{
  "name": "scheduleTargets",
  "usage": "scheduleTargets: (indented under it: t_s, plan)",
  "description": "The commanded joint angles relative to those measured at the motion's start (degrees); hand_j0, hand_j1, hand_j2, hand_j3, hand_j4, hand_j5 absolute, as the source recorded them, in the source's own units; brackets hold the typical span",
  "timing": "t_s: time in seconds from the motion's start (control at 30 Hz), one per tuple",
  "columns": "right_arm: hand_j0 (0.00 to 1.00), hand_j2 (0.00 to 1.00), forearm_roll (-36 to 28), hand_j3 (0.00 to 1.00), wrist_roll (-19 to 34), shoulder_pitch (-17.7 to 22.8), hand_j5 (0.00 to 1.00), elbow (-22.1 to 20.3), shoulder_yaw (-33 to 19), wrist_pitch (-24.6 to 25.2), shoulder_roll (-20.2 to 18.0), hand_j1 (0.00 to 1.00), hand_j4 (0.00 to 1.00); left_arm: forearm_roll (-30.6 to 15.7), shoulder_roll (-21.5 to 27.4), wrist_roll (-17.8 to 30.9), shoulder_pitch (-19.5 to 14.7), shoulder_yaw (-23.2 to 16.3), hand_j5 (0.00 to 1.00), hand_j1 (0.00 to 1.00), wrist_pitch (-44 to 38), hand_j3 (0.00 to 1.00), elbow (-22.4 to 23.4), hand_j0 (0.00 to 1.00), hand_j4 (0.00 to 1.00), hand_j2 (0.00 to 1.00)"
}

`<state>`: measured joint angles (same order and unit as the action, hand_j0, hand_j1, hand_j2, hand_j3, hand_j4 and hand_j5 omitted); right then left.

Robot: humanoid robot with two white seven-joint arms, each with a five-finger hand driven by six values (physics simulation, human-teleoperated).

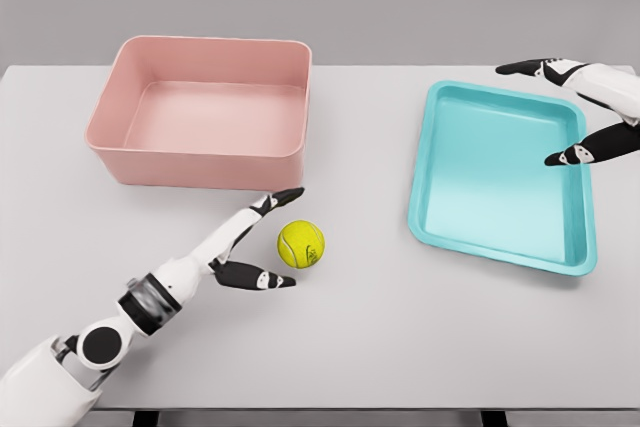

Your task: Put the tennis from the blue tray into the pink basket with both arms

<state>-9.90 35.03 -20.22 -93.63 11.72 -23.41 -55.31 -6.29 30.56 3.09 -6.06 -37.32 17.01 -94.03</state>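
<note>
A yellow-green tennis ball (301, 244) lies on the white table (340, 337), in front of the pink basket (200, 157) and left of the blue tray (503, 247). My left hand (283, 237) reaches in from the lower left, open, with its fingers (268, 205) above and thumb below the ball's left side, close to it but not closed around it. My right hand (565, 112) hovers open over the tray's far right edge, holding nothing. Both the basket and the tray hold nothing.
The basket stands at the back left and the tray at the right of the table. A grey wall lies behind the table's far edge.
</note>
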Motion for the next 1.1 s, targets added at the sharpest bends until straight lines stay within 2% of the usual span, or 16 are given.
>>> scheduleTargets:
  t_s: [0.0,0.43,0.67,0.77,0.97,1.07]
  plan:
    - [1.0,1.0,-0.38,1.0,-0.03,-0.09,1.0,-0.06,0.06,0.2,0.11,1.0,1.0,-0.04,-0.33,-0.01,0.09,-0.12,0.99,0.99,-0.13,0.99,0.51,0.99,0.99,0.99]
    - [1.0,1.0,-0.38,1.0,-0.03,-0.09,1.0,-1.56,0.41,1.87,1.08,1.0,1.0,-0.04,-1.47,-0.19,-0.97,-1.44,0.94,0.94,-0.57,0.94,1.92,0.94,0.94,0.94]
    - [1.0,1.0,-0.38,1.0,-0.03,0.0,1.0,-2.09,0.5,2.23,1.08,1.0,1.0,0.05,-1.73,-0.36,-0.97,-1.97,0.87,0.87,-0.57,0.87,1.83,0.87,0.87,0.87]
    - [1.0,1.0,-0.38,1.0,-0.03,0.09,1.0,-2.09,0.58,2.23,1.08,1.0,1.0,-0.04,-1.82,-0.36,-0.97,-2.06,0.82,0.82,-0.57,0.82,1.92,0.82,0.82,0.82]
    - [1.0,1.0,-0.38,1.0,-0.03,0.53,1.0,-2.79,0.23,2.23,0.9,1.0,1.0,0.05,-1.82,-0.36,-0.88,-2.06,0.61,0.61,-0.4,0.61,1.83,0.61,0.61,0.61]
    - [1.0,1.0,-0.38,1.0,-0.03,0.88,1.0,-3.84,-0.12,2.14,0.46,1.0,1.0,0.05,-1.82,-0.36,-0.88,-2.06,0.58,0.58,-0.4,0.58,1.83,0.58,0.58,0.58]
